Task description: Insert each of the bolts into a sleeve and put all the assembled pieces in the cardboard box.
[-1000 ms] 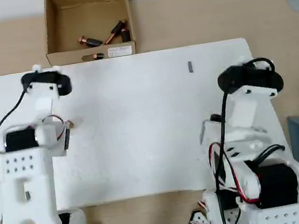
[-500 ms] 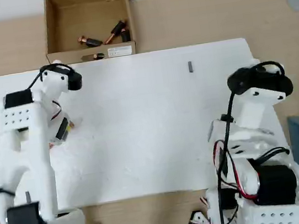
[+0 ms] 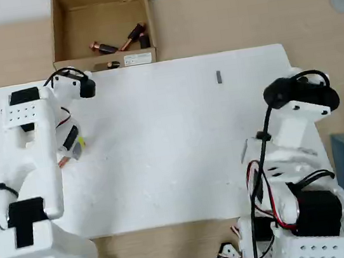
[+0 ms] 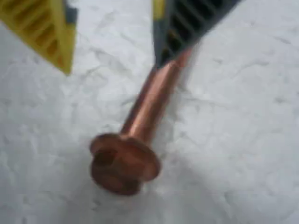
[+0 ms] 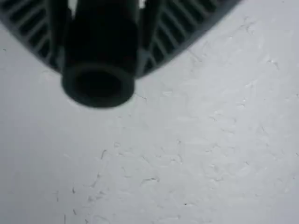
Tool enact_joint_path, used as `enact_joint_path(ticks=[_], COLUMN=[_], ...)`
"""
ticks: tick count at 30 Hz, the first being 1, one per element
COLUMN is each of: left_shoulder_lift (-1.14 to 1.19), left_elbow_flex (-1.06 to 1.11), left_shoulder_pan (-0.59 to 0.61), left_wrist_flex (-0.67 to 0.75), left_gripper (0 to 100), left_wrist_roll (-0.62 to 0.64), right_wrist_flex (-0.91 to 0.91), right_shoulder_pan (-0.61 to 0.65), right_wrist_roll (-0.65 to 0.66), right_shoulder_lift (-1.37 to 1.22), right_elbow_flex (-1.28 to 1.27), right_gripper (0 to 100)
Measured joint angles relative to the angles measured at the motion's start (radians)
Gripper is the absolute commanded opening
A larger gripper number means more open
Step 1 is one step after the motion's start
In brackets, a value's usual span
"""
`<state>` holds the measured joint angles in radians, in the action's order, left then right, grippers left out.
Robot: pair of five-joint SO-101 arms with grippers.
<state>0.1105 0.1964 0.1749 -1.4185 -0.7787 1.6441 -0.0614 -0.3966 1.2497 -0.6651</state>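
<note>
Pinching black sleeve: right tool (R wrist). Left tool spread by copper bolt (L wrist). High: cardboard box.

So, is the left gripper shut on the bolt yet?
No, the left gripper is open: bare mat shows between its yellow finger and the bolt.

Left gripper: swinging forward and settling low over the copper bolt.
Right gripper: nearly still with the sleeve.
</note>
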Motion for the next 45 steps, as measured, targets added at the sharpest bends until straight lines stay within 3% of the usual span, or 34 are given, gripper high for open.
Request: enact_joint_path(ticks=[10, 16, 25, 38, 45], left_shoulder_lift=[0.164, 0.256, 0.285, 0.311, 0.270], left_elbow_flex=[-0.081, -0.127, -0.161, -0.514, -0.701], left_shoulder_pan=[0.005, 0.003, 0.002, 0.005, -0.057], left_wrist_flex=[0.008, -0.006, -0.043, -0.293, -0.321], left_gripper=[12, 0, 1, 1, 0], left_wrist_roll=[-0.017, -0.020, -0.015, 0.180, 0.391], right_wrist_flex=[0.000, 0.000, 0.000, -0.002, -0.002], right_shoulder_pan=[0.000, 0.000, 0.000, 0.000, 0.000], right_wrist_roll=[0.000, 0.000, 0.000, 0.046, 0.109], right_shoulder_lift=[0.000, 0.000, 0.000, 0.000, 0.000], right_elbow_flex=[0.000, 0.000, 0.000, 0.000, 0.000], right_gripper=[0.9, 0.9, 0.9, 0.9, 0.9])
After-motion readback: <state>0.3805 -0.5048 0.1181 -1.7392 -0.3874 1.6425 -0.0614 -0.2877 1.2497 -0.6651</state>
